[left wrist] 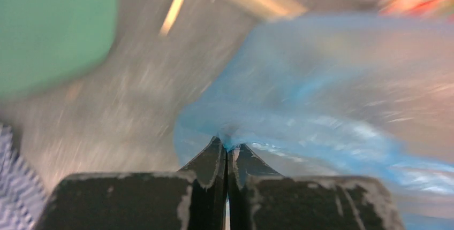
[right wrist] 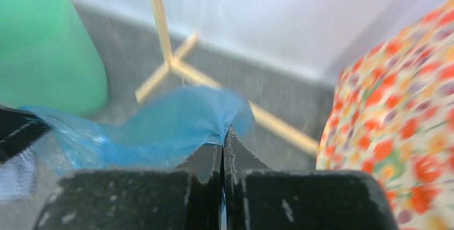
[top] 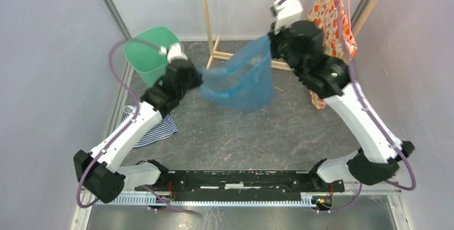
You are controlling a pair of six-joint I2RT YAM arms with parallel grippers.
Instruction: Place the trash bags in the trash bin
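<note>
Arms: two, their bases at the near edge of the tabletop, both reaching away toward the far side.
Striped cloth: one, blue and white, lying flat on the tabletop nearer than the trash bin, partly under the left arm.
Left fingers: pressed together on a gathered corner of the trash bag, just right of the trash bin; the left wrist view shows blue film pinched at their tips.
Trash bag: one, thin light-blue plastic, held off the tabletop and stretched between the two arms, to the right of the trash bin and outside it.
Right fingers: closed on the bag's opposite edge, well right of the trash bin; the right wrist view shows the film clamped.
Trash bin: one, mint green, at the far left.
Wooden stand: one, right of the trash bin, beyond the bag.
Floral fabric: one, orange, hanging far right of the trash bin.
</note>
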